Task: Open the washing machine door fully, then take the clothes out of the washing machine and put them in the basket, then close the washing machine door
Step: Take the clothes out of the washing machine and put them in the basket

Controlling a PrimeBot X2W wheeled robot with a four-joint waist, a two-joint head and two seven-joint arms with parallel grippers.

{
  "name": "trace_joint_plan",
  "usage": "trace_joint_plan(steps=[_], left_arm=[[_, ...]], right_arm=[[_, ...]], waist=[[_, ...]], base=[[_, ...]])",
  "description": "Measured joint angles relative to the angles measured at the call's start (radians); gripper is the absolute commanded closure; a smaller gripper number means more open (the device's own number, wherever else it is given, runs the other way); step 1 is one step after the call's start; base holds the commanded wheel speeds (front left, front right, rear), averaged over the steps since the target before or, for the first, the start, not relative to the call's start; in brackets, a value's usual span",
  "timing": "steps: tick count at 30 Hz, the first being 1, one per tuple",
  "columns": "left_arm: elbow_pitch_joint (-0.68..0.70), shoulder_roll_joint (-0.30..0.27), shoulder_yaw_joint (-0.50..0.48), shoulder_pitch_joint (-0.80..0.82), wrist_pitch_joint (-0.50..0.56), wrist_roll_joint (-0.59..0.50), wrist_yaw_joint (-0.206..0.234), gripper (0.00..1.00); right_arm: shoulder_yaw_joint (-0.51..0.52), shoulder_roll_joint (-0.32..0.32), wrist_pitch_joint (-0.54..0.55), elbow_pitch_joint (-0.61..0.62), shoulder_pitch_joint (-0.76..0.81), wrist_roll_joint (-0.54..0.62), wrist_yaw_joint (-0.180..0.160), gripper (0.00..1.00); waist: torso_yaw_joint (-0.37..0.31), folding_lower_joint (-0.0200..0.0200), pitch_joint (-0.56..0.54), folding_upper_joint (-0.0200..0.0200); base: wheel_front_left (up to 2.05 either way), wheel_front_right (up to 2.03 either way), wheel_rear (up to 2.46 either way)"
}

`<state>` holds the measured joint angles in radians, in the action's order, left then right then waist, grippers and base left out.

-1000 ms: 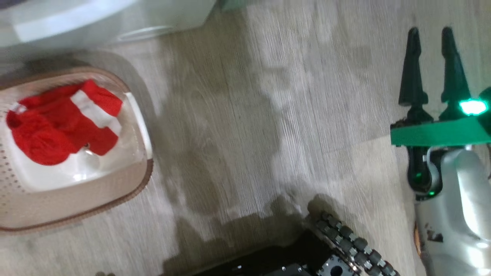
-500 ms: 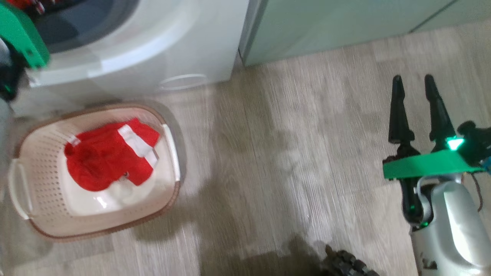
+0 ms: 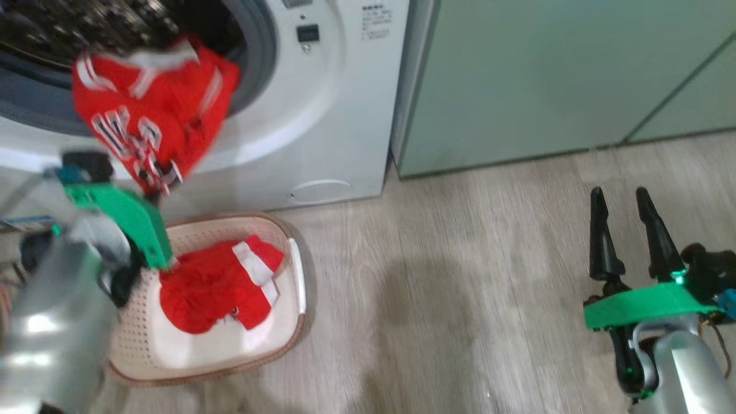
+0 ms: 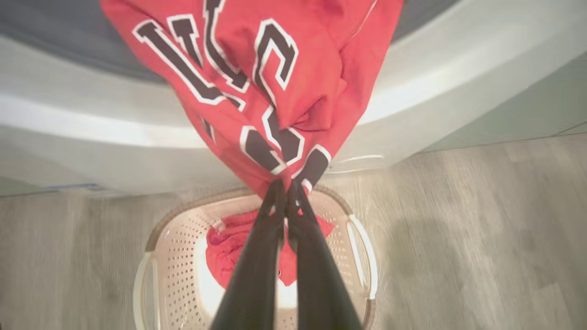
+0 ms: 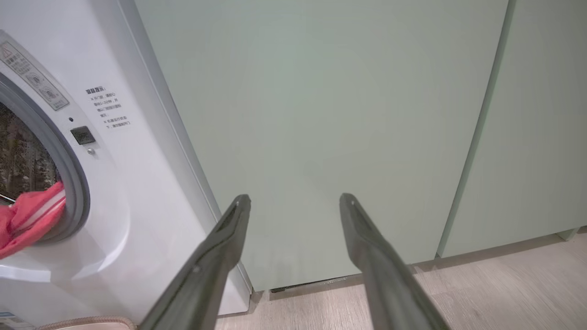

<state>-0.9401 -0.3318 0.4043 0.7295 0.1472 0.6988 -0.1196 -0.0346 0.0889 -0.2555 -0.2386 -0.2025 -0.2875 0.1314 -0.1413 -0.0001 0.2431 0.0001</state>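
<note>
A red lettered garment [image 4: 275,91] is pinched at 1 edge by the left claw [image 4: 286,185], whose 2 fingers are pressed together on the cloth; its other end is draped out of the open mouth of the washing machine [image 3: 328,115]; the basket [image 3: 299,276] is set on the floor [image 3: 460,299] just in front of the machine, with a second red garment [image 3: 213,287] lying inside; the right claw [image 3: 618,193] is held well apart to the right, spread wide and empty, pointed at a pale-green cabinet [image 5: 330,91].
</note>
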Motion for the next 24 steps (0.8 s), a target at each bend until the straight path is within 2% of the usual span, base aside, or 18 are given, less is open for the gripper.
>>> trace_joint_plan(steps=[10, 18, 24], left_arm=[[-0.071, 0.08, 0.049, -0.189, -0.03, -0.011, 0.024, 1.0], [-0.198, 0.123, 0.063, -0.213, -0.028, 0.0, 0.026, 1.0], [-0.282, 0.132, 0.06, -0.198, -0.033, 0.016, 0.023, 1.0]], right_arm=[[-0.002, 0.012, 0.0, -0.002, 0.039, -0.006, 0.0, 0.0], [-0.014, 0.025, 0.0, 0.006, 0.037, -0.012, 0.0, 0.0], [-0.015, 0.029, 0.0, 0.013, 0.019, -0.012, 0.0, 0.0]], waist=[[0.053, 0.0, -0.088, 0.0], [0.047, 0.0, -0.05, 0.0], [0.031, 0.0, 0.003, 0.0]], base=[[0.0, 0.0, 0.0], [0.0, 0.0, 0.0], [0.0, 0.0, 0.0]])
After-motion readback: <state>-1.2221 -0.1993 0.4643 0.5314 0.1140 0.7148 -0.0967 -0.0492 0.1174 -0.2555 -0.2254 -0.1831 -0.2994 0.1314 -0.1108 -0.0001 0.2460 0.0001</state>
